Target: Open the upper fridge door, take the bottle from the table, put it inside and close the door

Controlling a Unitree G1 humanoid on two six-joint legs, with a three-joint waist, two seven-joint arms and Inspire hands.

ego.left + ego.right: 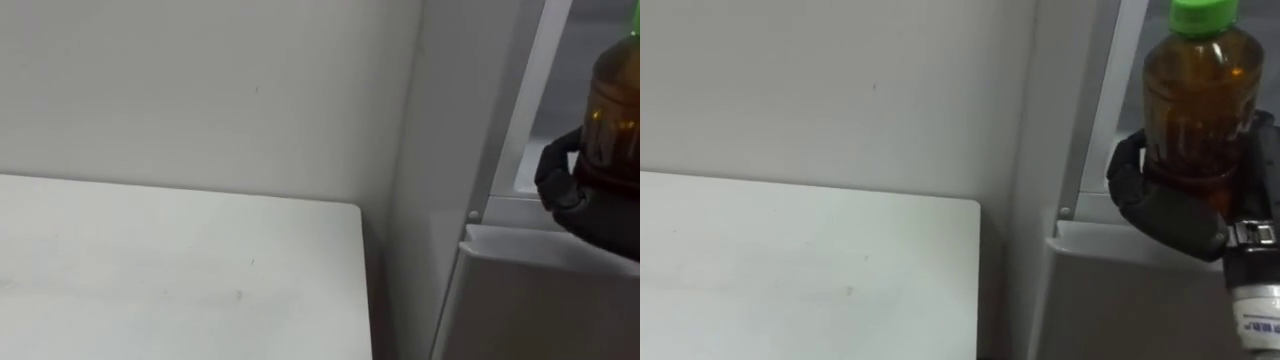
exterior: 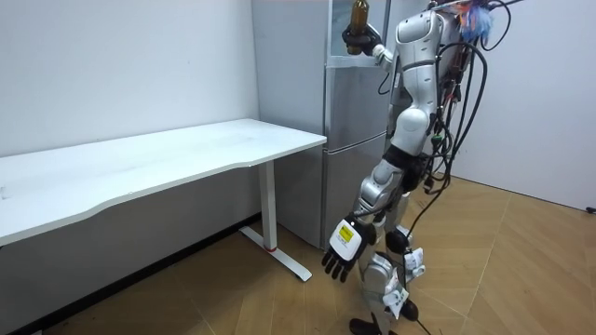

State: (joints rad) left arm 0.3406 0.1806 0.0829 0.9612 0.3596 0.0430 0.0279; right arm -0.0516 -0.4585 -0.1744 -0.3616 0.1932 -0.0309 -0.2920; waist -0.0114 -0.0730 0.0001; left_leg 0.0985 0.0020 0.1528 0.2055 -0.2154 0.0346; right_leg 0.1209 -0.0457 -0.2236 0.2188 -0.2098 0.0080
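Observation:
A clear bottle [image 1: 1190, 100] of brown drink with a green cap stands upright in my right hand [image 1: 1170, 215], whose dark fingers are curled round its lower part. The hand holds it high at the grey fridge [image 2: 354, 140], just above the top edge of the lower door [image 1: 1120, 290] and at the front of the upper compartment. In the room view the bottle [image 2: 359, 14] and right hand [image 2: 358, 39] are at the fridge's top. My left hand [image 2: 345, 249] hangs by my side with relaxed fingers, holding nothing.
A long white table [image 2: 140, 158] stands against the wall on the left, its end close to the fridge's side [image 1: 430, 150]. I stand upright on a wooden floor [image 2: 503, 261] right in front of the fridge.

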